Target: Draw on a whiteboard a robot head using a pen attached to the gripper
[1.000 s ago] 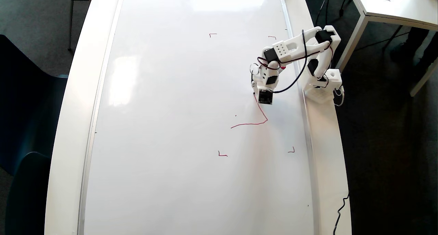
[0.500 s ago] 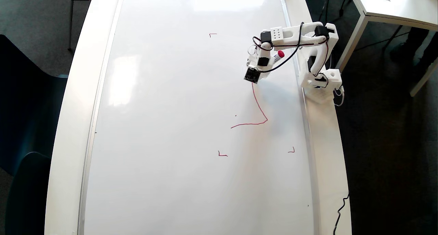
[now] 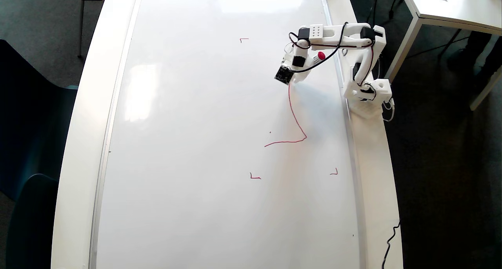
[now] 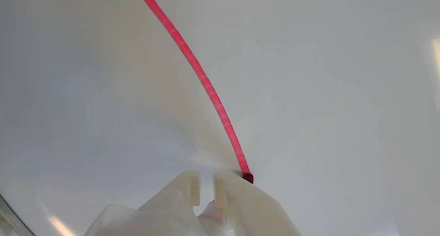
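Now the gripper, closed around the pen, has slid toward the top of the whiteboard, so the red line grows longer, one side of the robot head.

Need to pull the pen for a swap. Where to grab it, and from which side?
Grip the pen by its red-capped rear end, coming from above on the right of the overhead view. That end sticks out of the hand toward the arm's base and looks free. The shaft sits between the fingers and the tip is down on the board.
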Controlling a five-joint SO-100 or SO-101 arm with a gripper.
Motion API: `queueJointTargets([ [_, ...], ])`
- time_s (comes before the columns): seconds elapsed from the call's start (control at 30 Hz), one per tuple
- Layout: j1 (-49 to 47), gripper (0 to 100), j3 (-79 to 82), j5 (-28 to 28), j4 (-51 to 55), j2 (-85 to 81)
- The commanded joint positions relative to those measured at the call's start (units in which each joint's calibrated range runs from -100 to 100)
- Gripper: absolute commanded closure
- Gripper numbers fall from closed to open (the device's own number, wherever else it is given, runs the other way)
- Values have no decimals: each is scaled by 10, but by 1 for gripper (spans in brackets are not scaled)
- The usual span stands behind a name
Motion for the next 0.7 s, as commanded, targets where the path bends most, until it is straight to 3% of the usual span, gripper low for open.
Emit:
queueJointTargets([
  [0.0,-2,99,-27,3,-36,11],
  [0.67,-62,99,-302,0,-59,202],
])
